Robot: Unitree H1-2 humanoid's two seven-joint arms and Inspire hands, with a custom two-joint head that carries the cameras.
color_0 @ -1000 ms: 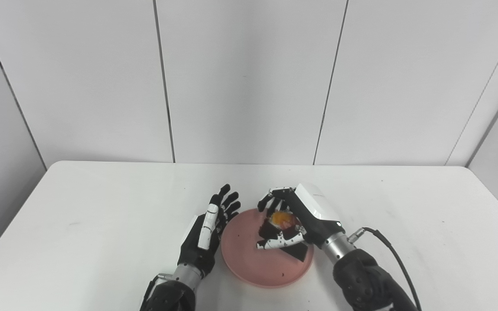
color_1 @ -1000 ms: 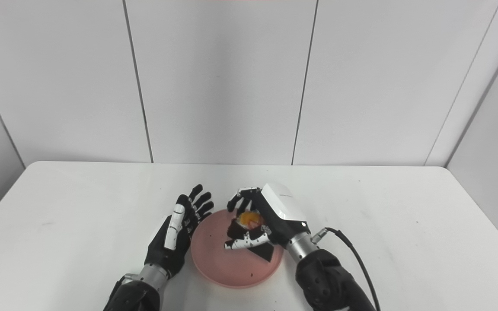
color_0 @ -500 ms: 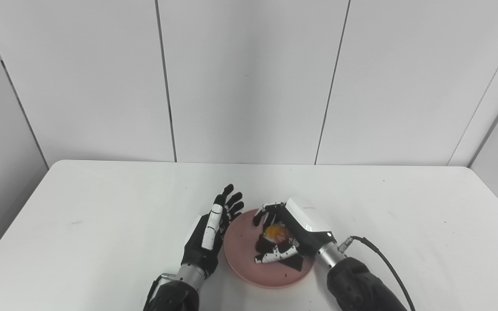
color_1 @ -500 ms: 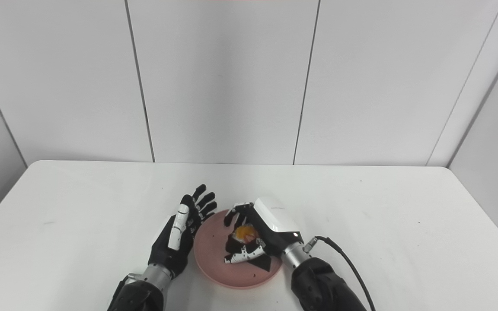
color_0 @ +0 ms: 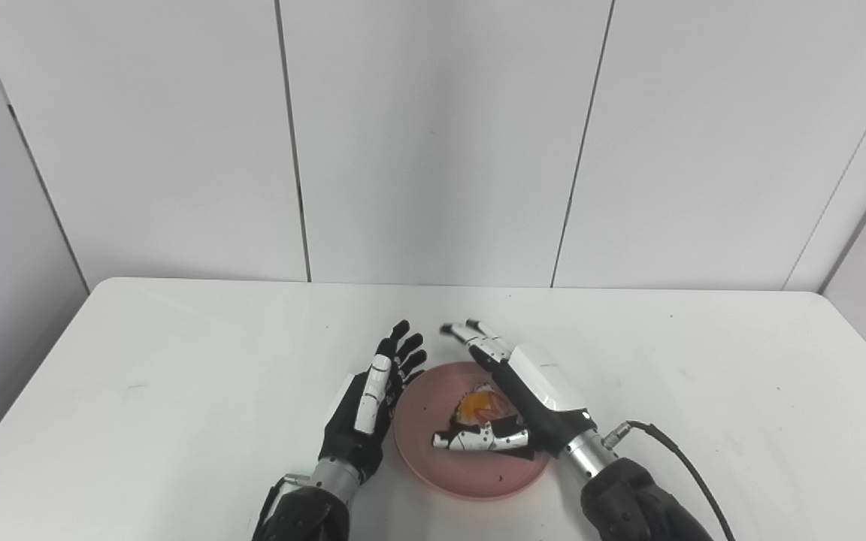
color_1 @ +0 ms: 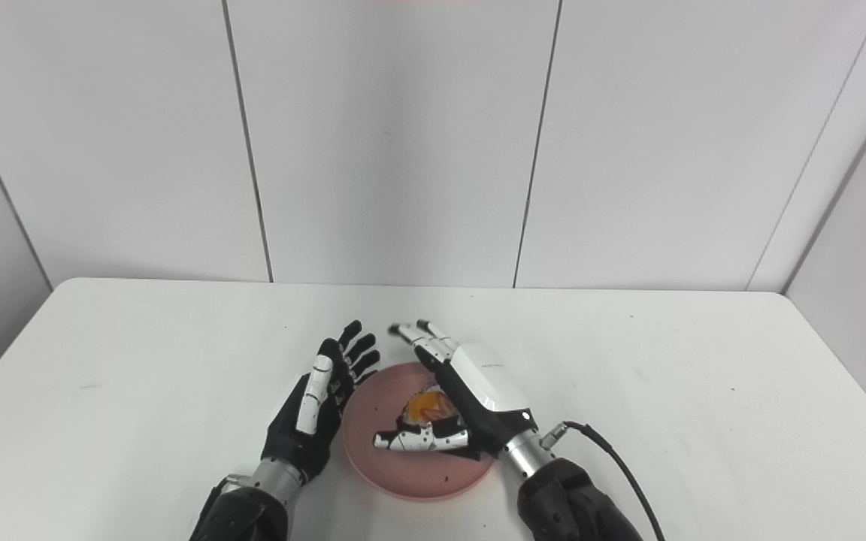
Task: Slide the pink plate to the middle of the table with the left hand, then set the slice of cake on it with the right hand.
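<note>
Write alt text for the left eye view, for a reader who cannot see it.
A slice of cake with an orange topping sits on a pink plate near the front of a white table. The right hand is open around it, fingers spread apart. The left hand stands open beside the plate's left rim.

No readable text, labels, brand names, numbers or signs appear anywhere in either view. The white shell on the back of the right hand carries a faint mark, too small and blurred to read.
</note>
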